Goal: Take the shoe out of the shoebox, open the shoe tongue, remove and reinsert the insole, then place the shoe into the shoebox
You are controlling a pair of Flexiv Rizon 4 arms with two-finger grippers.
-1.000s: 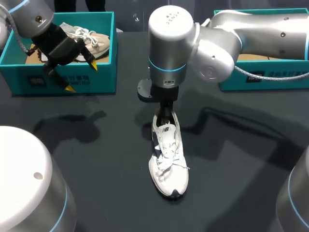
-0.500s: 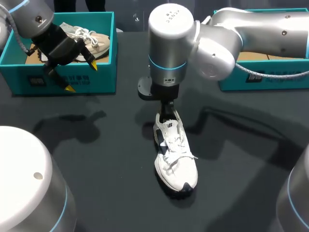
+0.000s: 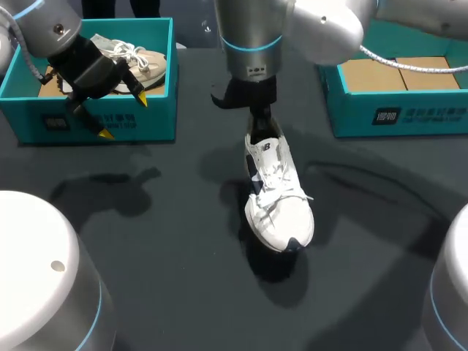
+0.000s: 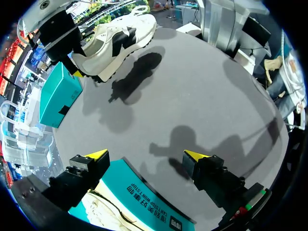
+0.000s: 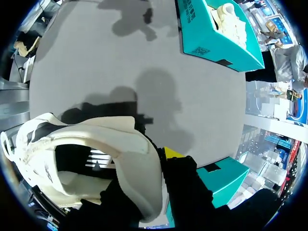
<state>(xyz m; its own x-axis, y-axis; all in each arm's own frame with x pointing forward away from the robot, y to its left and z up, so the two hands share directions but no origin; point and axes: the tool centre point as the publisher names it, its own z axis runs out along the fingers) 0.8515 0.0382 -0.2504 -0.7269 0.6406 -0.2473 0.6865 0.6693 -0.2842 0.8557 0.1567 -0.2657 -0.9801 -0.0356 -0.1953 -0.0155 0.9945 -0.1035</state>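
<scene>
One white shoe hangs clear of the table, its shadow lying under it near the table's middle. The right pincer pinches it at the heel collar. In the right wrist view a yellow-tipped finger presses the outside of the heel; the other finger is hidden and probably sits inside the opening.

The shoe's long axis runs from the heel, on the far side at the pincer, down to the toe, which points toward the near edge and leans slightly to the right edge. The right shoebox stands at the far right corner, near the shoe and to the right of its heel. Its cardboard floor is bare and its long side lies along the far edge, so the shoe sits roughly crosswise to it. Setting the shoe inside would likely need a turn at the wrist.

The right arm already has the shoe. The left pincer is spread wide and holds nothing. It hovers well apart over the front wall of the left shoebox at the far left corner, where a beige shoe lies.
</scene>
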